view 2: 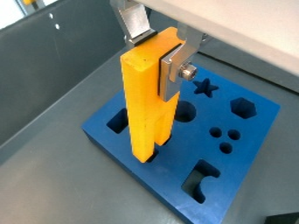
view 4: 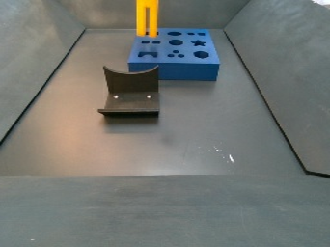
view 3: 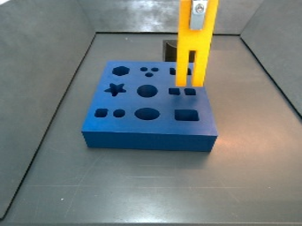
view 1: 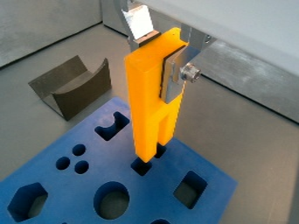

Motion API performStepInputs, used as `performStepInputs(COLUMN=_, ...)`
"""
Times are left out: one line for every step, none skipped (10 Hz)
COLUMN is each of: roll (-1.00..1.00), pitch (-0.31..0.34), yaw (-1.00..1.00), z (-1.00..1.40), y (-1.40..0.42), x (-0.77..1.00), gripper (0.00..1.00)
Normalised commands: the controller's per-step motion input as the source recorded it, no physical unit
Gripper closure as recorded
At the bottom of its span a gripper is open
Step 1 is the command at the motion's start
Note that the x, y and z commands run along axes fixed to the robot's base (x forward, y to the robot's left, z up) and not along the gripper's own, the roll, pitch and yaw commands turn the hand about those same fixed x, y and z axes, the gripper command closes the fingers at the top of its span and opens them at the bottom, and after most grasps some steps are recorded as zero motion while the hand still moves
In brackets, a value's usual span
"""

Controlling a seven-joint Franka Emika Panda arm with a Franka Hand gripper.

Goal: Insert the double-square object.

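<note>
Nearest to us in a side view lies bare table (view 4: 194, 145), then the dark grey curved piece (view 4: 129, 95), resting well apart from the work. Beyond it sits the blue block (view 4: 180, 54), its top cut with shaped holes, and at the far end the double-square object (view 4: 147, 17) stands upright over the block's left part.

We see the claw (view 1: 158, 54) clenched on the upper end of the double-square object (view 1: 155, 96); one silver finger (view 1: 176, 70) lies flat against its side in both wrist views. In a wrist view the bar's two prongs hover just above a pair of small square holes (view 1: 143, 164), and we judge they have not entered yet, since nearly the whole length of the bar shows above the blue block (view 1: 70, 188). From the side, the bar (view 3: 192, 48) is still above the block (view 3: 150, 106), close over the double-square cutout (view 3: 182, 91); the tip is not yet inside.

To do this step well, we would keep the bar truly vertical, since such a tall piece tips easily and would bind in the holes. We would match the two prongs to the two square holes before pressing. We would then descend slowly and straight, easing off if the block shifts or the bar leans, and let go only once the bar stands seated by itself.
</note>
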Motion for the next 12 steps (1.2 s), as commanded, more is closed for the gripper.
performStepInputs(roll=0.2, pitch=-0.013, yaw=0.17, z=-0.19, y=-0.06, x=0.02, gripper=1.0)
performStepInputs(roll=0.22, pitch=-0.013, yaw=0.23, z=-0.17, y=-0.04, x=0.04, gripper=1.0)
performStepInputs(roll=0.22, pitch=0.0, yaw=0.22, z=-0.05, y=-0.1, x=0.0, gripper=1.0)
performStepInputs(roll=0.16, pitch=0.0, yaw=0.12, z=0.0, y=-0.08, x=-0.05, gripper=1.0)
performStepInputs(roll=0.08, pitch=0.0, yaw=0.13, z=0.0, y=-0.13, x=0.0, gripper=1.0)
performStepInputs(roll=0.03, pitch=0.0, yaw=0.13, z=0.0, y=-0.11, x=-0.02, gripper=1.0)
performStepInputs(roll=0.0, pitch=-0.007, yaw=0.12, z=-0.02, y=-0.05, x=-0.03, gripper=1.0)
performStepInputs(roll=0.0, pitch=-0.021, yaw=0.12, z=-0.06, y=0.0, x=-0.07, gripper=1.0)
performStepInputs(roll=0.0, pitch=-0.026, yaw=0.11, z=-0.08, y=0.0, x=-0.08, gripper=1.0)
performStepInputs(roll=0.0, pitch=-0.031, yaw=0.1, z=-0.09, y=0.01, x=-0.09, gripper=1.0)
performStepInputs(roll=0.0, pitch=-0.04, yaw=0.11, z=-0.12, y=0.0, x=-0.05, gripper=1.0)
performStepInputs(roll=-0.01, pitch=-0.066, yaw=0.09, z=-0.23, y=0.0, x=0.0, gripper=1.0)
